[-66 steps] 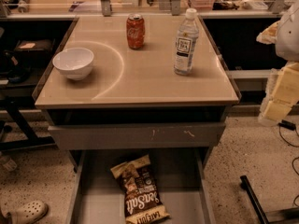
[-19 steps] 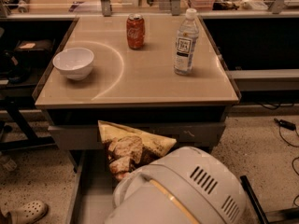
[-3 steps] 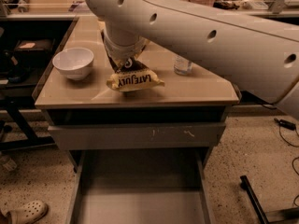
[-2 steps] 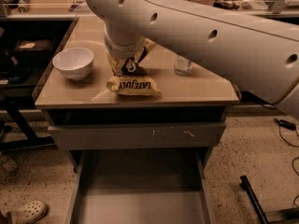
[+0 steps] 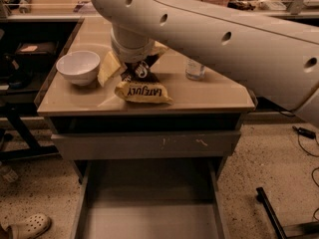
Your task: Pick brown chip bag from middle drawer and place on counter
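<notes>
Lowered since the earlier frame, the brown chip bag [image 5: 143,90] is laid on the counter [image 5: 214,96] just below the end effector [image 5: 133,66], which is seen spread, its long axis front-to-back.

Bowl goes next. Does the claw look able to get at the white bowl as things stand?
Probably yes: the claw hangs over the brown chip bag on the counter, right beside the white bowl, whose top is uncovered; only the claw's own finger lies between.
</notes>
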Tool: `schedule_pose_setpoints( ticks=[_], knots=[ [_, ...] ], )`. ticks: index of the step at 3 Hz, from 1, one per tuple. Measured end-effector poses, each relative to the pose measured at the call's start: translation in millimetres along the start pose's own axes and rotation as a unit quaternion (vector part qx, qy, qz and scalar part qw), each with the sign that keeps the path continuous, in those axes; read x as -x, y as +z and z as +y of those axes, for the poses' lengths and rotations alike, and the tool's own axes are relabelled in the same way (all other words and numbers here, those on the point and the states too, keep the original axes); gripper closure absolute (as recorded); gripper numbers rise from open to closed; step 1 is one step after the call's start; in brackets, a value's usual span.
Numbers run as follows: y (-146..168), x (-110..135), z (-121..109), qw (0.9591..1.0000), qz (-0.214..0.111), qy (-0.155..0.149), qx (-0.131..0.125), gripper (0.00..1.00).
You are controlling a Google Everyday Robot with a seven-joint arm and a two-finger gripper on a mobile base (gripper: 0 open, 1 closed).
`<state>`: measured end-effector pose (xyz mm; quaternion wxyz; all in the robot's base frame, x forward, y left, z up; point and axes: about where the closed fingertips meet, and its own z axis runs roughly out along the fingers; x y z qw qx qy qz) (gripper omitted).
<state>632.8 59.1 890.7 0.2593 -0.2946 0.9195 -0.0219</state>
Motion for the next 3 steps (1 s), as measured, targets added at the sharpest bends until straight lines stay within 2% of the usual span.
schedule_pose_setpoints(
  ticks=[1, 2, 3],
  knots=[
    [-44, 21, -15, 0.9993, -0.014, -0.012, -0.034, 0.0],
    [-128, 65, -48, 0.9929, -0.042, -0.027, -0.108, 0.0],
    [-156, 83, -43, 0.9919, -0.047, -0.024, -0.116, 0.0]
  ],
)
